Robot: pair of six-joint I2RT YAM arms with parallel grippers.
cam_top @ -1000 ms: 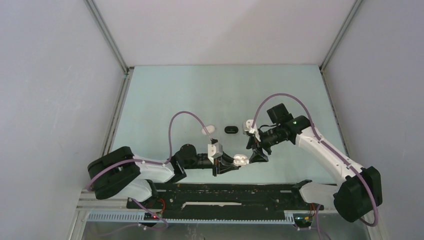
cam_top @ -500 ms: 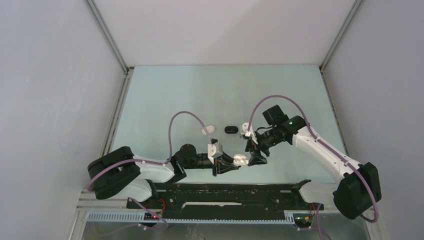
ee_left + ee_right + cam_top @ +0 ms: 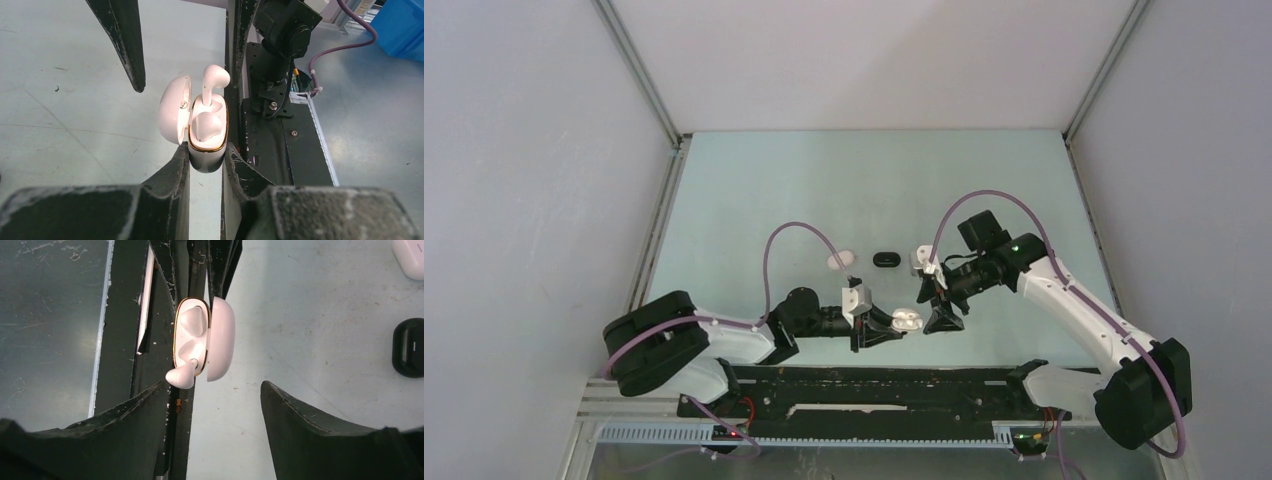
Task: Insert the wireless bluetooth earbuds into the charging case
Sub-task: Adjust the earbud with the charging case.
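White charging case (image 3: 207, 142) is clamped at its base in my left fingers (image 3: 179, 164), lid swung open, over the counter (image 3: 754, 200) by its near edge. One earbud (image 3: 206, 125) sits flush. The proud earbud (image 3: 215, 79) sticks out at the case's far end, pointing at my right arm. Right fingers (image 3: 150, 405) gape empty just short of it, with the bud nearer one tip, so I'd centre first

Glossy white case (image 3: 206, 160), scuffed matt table (image 3: 65, 100)
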